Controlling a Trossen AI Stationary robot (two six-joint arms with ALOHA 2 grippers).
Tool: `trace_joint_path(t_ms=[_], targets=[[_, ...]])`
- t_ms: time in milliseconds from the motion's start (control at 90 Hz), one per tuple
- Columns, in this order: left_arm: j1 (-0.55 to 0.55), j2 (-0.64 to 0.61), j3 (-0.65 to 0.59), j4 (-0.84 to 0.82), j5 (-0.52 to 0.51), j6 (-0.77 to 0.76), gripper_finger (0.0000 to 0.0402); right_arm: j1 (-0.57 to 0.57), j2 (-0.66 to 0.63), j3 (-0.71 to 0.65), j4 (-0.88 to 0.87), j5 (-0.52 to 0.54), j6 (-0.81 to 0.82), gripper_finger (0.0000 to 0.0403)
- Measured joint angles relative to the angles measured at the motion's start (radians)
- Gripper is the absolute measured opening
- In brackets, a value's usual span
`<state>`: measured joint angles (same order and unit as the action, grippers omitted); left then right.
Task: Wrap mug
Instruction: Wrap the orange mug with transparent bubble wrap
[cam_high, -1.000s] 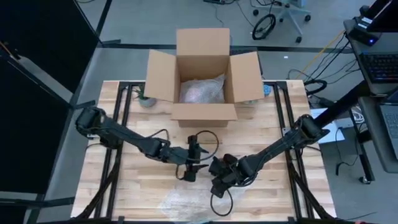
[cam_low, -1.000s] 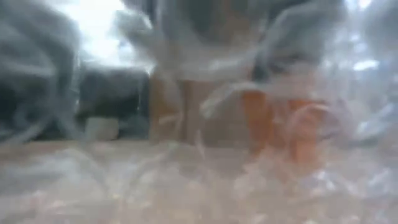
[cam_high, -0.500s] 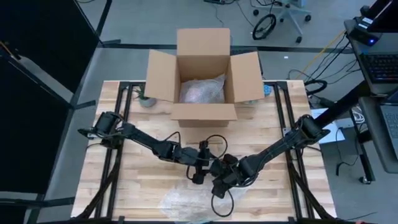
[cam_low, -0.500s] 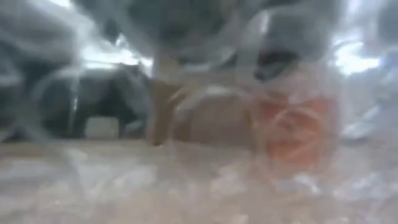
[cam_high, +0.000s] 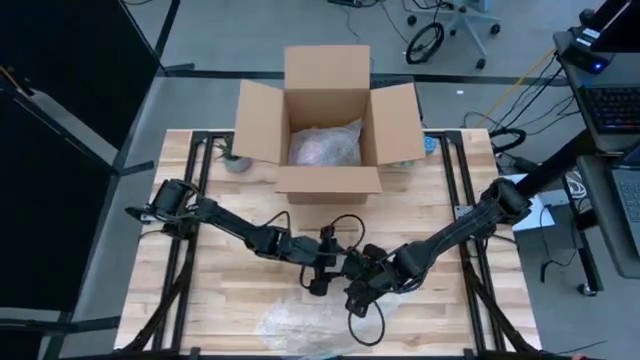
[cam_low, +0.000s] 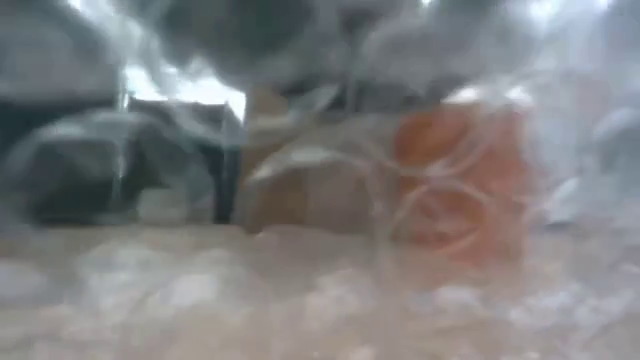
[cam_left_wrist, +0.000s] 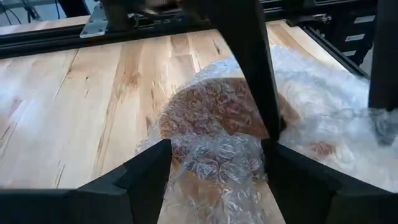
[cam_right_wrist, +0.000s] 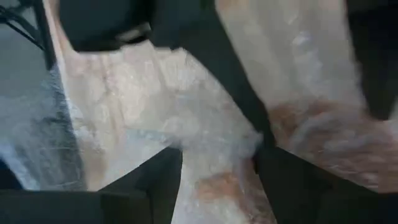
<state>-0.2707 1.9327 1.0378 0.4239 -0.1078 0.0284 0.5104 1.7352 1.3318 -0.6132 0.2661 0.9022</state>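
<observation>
An orange-brown mug (cam_left_wrist: 214, 115) lies on the table under a sheet of bubble wrap (cam_left_wrist: 217, 162); in the low view the mug (cam_low: 455, 175) shows blurred through the wrap. The loose rest of the wrap (cam_high: 300, 322) spreads toward the table's near edge. My left gripper (cam_left_wrist: 214, 165) is open, coming from the table's left, its fingers either side of the covered mug. My right gripper (cam_right_wrist: 217, 165) is open too and comes from the right. In the high view both grippers (cam_high: 340, 272) meet mid-table and hide the mug. My left gripper has the wrap over the mug's near side (cam_left_wrist: 217, 171) bunched in the gap between its open fingers, which come in low from the table's left. The mug rests on the table. My right gripper sets one fingertip (cam_left_wrist: 272, 124), pointing down, against the wrap on the mug's side. Bunched wrap (cam_right_wrist: 214, 146) fills the gap between its fingers.
An open cardboard box (cam_high: 330, 165) stands at the table's far middle with a bubble-wrapped bundle (cam_high: 325, 145) inside. A small object (cam_high: 235, 160) sits left of the box. Bare wood lies at the near left and right.
My left gripper has gone toward the table's right edge, closing in on the mug and my right gripper, then kept still. My right gripper has shifted slightly right and away from the near edge.
</observation>
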Motion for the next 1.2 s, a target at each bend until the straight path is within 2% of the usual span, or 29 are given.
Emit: trace_joint_path(t_ms=[300, 489, 600, 667, 867, 1000, 1200], targets=[[0.0, 0.0, -0.001, 0.0, 0.0, 0.003, 0.0238, 0.0, -0.103, 0.0, -0.038, -0.004, -0.004, 0.0187], [0.0, 0.0, -0.001, 0.0, 0.0, 0.003, 0.0238, -0.002, -0.175, 0.0, -0.198, 0.004, 0.049, 0.0187], [0.0, 0.0, -0.002, 0.0, 0.0, 0.003, 0.0238, -0.006, -0.181, 0.0, -0.319, 0.07, 0.122, 0.0187], [0.0, 0.0, -0.002, 0.0, -0.001, 0.003, 0.0238, -0.009, -0.157, 0.0, -0.368, 0.104, 0.152, 0.0187], [0.0, 0.0, -0.002, 0.002, 0.0, 0.003, 0.0238, -0.043, -0.04, 0.0, -0.362, 0.091, 0.156, 0.0187], [0.0, 0.0, -0.002, 0.001, -0.001, 0.003, 0.0238, -0.062, 0.062, 0.0, -0.338, 0.01, 0.129, 0.0187], [-0.001, -0.018, -0.003, -0.003, -0.001, 0.003, 0.0238, -0.071, 0.197, 0.008, -0.319, -0.019, 0.14, 0.0187]])
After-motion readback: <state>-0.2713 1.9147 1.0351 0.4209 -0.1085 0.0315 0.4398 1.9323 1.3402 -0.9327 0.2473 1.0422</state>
